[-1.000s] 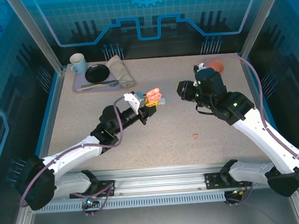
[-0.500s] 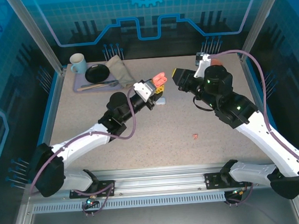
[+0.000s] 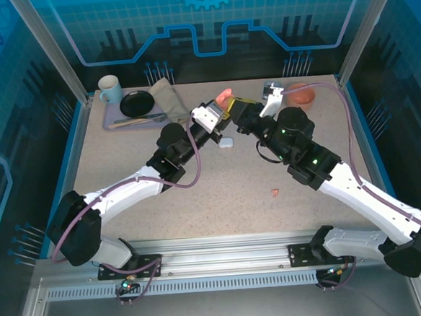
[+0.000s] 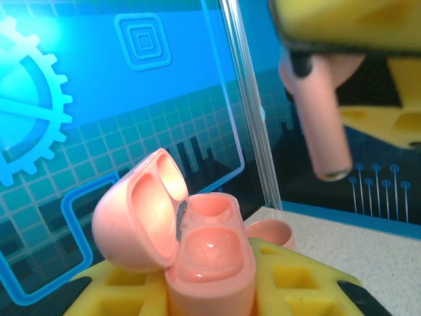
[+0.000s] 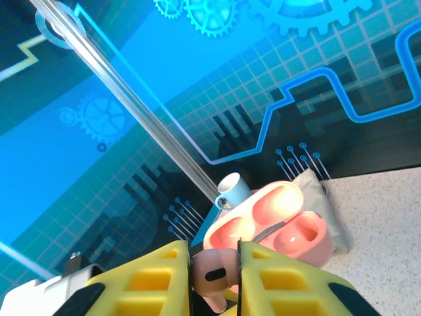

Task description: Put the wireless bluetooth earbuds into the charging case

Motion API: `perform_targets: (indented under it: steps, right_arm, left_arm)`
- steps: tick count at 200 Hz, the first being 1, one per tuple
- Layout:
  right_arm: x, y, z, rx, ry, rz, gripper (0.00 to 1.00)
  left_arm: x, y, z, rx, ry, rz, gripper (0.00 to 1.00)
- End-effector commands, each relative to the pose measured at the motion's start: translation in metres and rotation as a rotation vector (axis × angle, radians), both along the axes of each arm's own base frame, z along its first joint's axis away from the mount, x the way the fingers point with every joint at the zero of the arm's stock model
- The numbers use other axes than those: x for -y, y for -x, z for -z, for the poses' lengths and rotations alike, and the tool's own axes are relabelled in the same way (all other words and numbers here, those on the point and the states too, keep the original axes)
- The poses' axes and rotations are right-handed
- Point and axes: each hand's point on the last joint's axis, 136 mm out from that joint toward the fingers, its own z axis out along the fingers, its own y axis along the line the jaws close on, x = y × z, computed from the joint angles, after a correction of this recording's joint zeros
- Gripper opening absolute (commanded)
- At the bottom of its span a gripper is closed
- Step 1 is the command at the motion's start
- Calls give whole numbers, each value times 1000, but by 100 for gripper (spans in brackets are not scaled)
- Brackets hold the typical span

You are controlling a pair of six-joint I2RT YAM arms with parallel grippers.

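From above, both arms meet over the far middle of the speckled, stone-look worktop (image 3: pixel 221 201). The left gripper (image 3: pixel 220 108) is clamped on a glossy salmon-pink charging case (image 3: pixel 223 96), raised off the surface. The right gripper (image 3: pixel 238 112) sits just beside it, its jaws narrow. A smooth, pale pebble-shaped case (image 3: pixel 226 142) lies on the worktop beneath them.

The left wrist camera shows the pink case standing upright between spongy yellow pads (image 4: pixel 289 280). Its rounded lid is hinged open to the left and both moulded wells are bare. A salmon-pink earbud (image 4: pixel 320 118), its stem a matte cylinder, hangs above and to the right, apart from the case.

In the right wrist view, that earbud is pinched between waffle-textured yellow pads (image 5: pixel 154 276), and the open case is just beyond it.
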Motion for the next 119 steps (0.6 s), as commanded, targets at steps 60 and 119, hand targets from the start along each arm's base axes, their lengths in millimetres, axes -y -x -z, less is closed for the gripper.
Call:
perform_targets:
  steps: [60, 119]
  right_arm:
    - [-2, -14, -11, 44, -81, 74, 18]
    - [-10, -18, -5, 21, -84, 58, 17]
  left_arm:
    - [1, 4, -35, 60, 80, 12, 0]
    - [1, 5, -38, 62, 84, 18, 0]
